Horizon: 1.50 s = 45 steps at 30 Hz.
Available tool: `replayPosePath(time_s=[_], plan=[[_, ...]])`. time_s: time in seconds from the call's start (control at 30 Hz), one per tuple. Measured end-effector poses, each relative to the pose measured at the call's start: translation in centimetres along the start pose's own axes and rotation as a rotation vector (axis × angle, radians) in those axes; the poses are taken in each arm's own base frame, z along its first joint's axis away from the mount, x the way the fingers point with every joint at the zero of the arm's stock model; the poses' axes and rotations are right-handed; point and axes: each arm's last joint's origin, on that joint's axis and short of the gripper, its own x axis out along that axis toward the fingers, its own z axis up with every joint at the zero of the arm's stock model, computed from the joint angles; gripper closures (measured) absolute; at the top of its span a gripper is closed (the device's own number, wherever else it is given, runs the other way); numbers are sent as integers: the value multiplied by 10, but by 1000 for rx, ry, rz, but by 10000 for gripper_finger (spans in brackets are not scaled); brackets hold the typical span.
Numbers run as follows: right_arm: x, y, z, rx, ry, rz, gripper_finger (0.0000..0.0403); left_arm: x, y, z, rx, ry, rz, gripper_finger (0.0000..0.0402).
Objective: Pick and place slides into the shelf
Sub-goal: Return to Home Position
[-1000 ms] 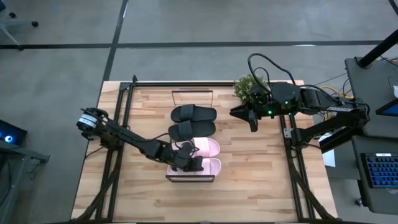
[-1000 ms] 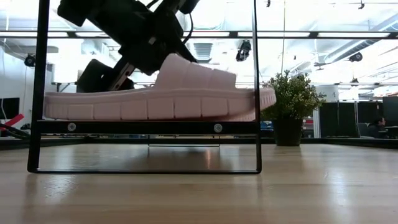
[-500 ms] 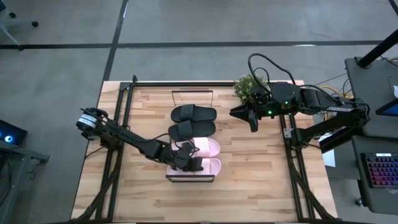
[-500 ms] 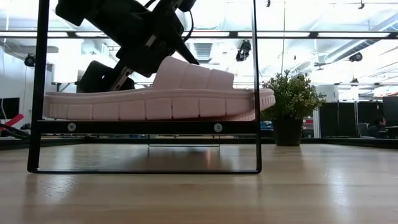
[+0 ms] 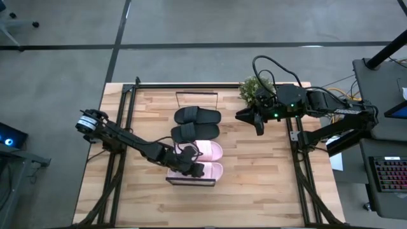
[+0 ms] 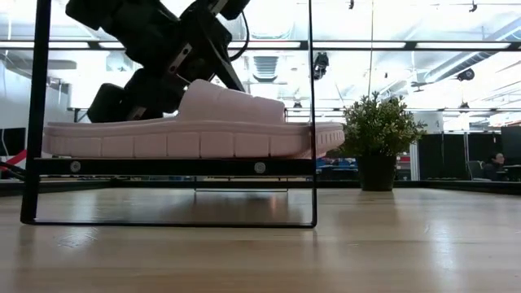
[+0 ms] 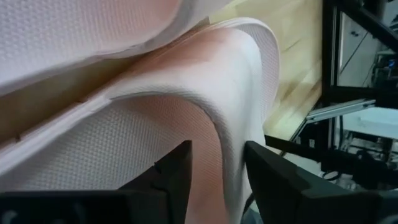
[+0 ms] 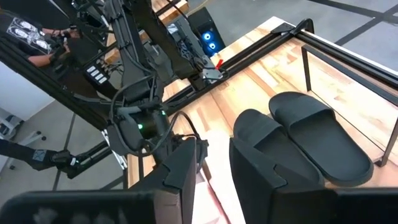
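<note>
The left hand [image 5: 191, 166] is opening around the strap of a pink slide [image 5: 208, 170] lying on the shelf [image 6: 171, 167]. The right hand [image 5: 257, 124] hovers released above the worktop [image 5: 254, 184], beside two black slides [image 5: 197, 124].

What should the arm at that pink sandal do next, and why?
Probably finish opening its jaws and back away. The left gripper has let go of the strap of the pink slide, which already lies flat on the shelf beside the other pink slide.
</note>
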Motion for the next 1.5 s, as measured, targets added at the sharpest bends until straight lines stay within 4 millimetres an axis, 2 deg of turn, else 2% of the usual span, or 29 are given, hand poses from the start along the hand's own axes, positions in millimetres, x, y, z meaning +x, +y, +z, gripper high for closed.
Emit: replayPosePath(time_s=[0.3, 0.43, 0.67, 0.9, 1.03, 1.17, 1.27, 1.33, 1.5], plan=[[0, 0, 0, 2, 4, -2, 325, -7, -7, 2, 46, -29, 3, 269], [0, 0, 0, 2, 6, 1, 321, -11, -3, 1, 65, -20, 38, 269], [0, 0, -1, 3, 7, 0, 312, -25, -6, 3, 128, -20, 39, 269], [0, 0, -1, 3, 10, -3, 319, -39, -12, 4, 209, -30, 7, 269], [0, 0, -1, 3, 10, -2, 316, -49, -18, 4, 301, -37, -30, 269], [0, 0, -1, 3, 7, -1, 312, -71, -31, 7, 439, -101, -130, 269], [0, 1, 0, 1, -5, 8, 314, -94, -39, 10, 529, -201, -186, 269], [0, 3, 1, -17, -21, 21, 318, -112, -43, 13, 582, -287, -210, 269], [-2, 14, 6, -127, -127, 53, 328, -165, -62, 20, 865, -577, -354, 269]])
